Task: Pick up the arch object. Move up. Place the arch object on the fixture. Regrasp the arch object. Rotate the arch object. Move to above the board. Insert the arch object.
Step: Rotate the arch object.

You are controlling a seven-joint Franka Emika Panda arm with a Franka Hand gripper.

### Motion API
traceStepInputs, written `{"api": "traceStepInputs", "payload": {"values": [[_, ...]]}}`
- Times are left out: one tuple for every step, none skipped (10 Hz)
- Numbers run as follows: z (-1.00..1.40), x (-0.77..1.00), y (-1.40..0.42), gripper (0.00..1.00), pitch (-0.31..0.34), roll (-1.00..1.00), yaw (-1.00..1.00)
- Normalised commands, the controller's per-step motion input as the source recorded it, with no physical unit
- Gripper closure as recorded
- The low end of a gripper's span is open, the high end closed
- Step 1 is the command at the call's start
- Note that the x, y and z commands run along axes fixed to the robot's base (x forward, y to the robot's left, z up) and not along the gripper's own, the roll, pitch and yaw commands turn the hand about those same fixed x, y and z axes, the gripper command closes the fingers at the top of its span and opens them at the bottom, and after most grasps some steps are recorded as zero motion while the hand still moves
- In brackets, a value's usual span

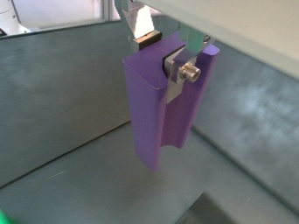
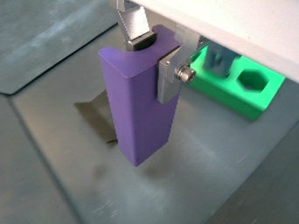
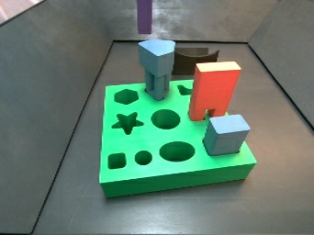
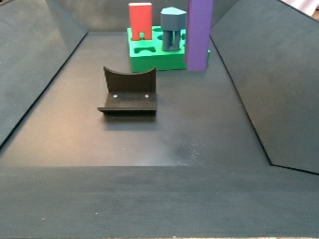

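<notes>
We see the end effector (image 1: pixel 163 54) clenched on the top end of the purple arch object (image 2: pixel 138 105), which hangs upright in the air, clear of the desk (image 4: pixel 187 131) and the fixture (image 4: pixel 129 93). It looks rigid, light and smooth (probably slippery), so gripping its flat faces suits.
</notes>
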Motion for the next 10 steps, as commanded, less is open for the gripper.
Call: {"api": "traceStepInputs", "payload": {"values": [[0.00, -0.03, 0.01, 1.00, -0.069, -0.83, -0.08], [0.01, -0.02, 0.01, 1.00, -0.059, -0.53, -0.04], [0.00, -0.02, 0.00, 1.00, -0.053, -0.29, -0.02], [-1.00, 0.00, 0.00, 1.00, -0.049, -0.37, -0.20], [-1.00, 0.01, 0.00, 1.00, -0.057, -0.30, -0.17], [-1.00, 0.02, 0.01, 1.00, -0.047, -0.25, -0.13], [-1.00, 0.02, 0.01, 1.00, -0.039, -0.19, -0.08], [-1.00, 0.02, 0.01, 1.00, -0.050, -0.16, -0.06], [-1.00, 0.02, 0.02, 1.00, -0.061, -0.16, -0.05], [-1.00, 0.01, 0.02, 1.00, -0.077, -0.15, -0.04]]}}
